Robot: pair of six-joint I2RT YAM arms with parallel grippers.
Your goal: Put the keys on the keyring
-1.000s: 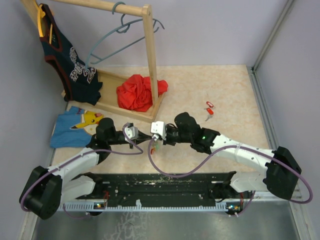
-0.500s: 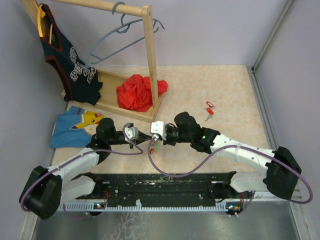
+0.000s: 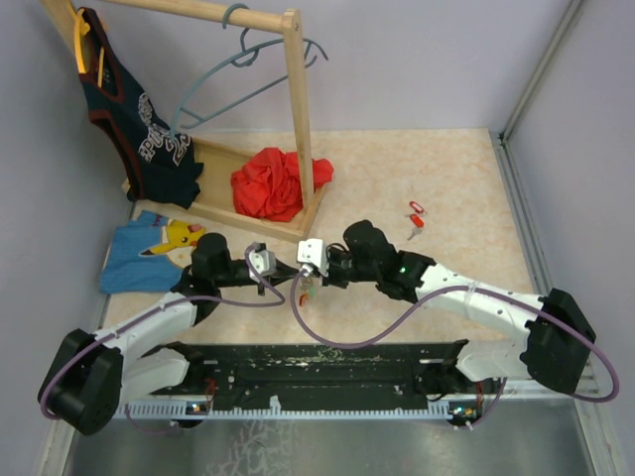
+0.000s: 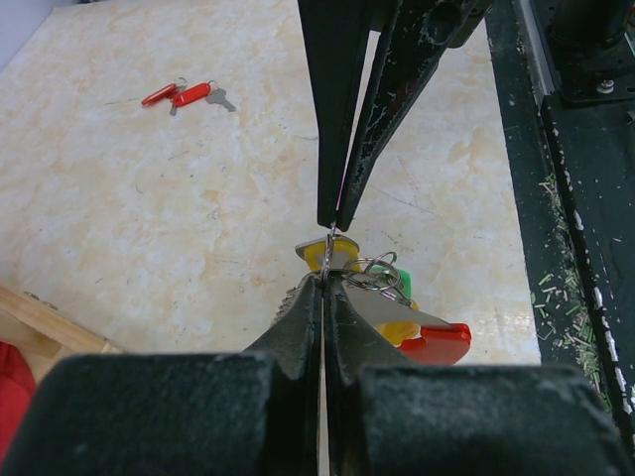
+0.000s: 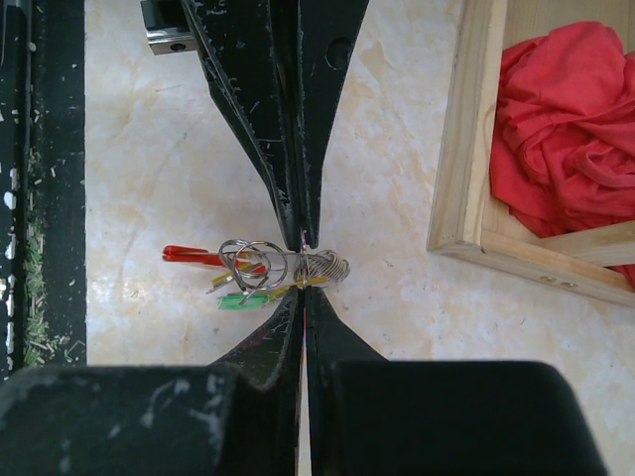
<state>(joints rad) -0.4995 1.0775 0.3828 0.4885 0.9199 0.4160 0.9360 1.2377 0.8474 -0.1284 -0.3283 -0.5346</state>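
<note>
The keyring [image 4: 326,254] is a thin wire pinched between both grippers, which meet tip to tip above the table. My left gripper [image 4: 325,278] is shut on it from below in the left wrist view. The right gripper [image 4: 332,222] is shut on it from above there. Yellow [image 4: 343,248], green [image 4: 402,282] and red [image 4: 438,343] keys hang from it on small rings. In the right wrist view the right gripper [image 5: 304,290] faces the left gripper [image 5: 303,238] across the key bunch [image 5: 248,266]. Two more red keys [image 3: 415,220] [image 4: 189,94] lie loose on the table.
A wooden clothes rack [image 3: 296,119] stands at the back left with a dark jersey [image 3: 139,119] and a grey-blue hanger [image 3: 238,59]. Red cloth [image 3: 273,183] lies on its base, blue cloth [image 3: 149,248] beside it. A black rail [image 3: 317,362] runs along the near edge.
The right arm has edged very slightly to the left. Both grips on the keyring are the same.
</note>
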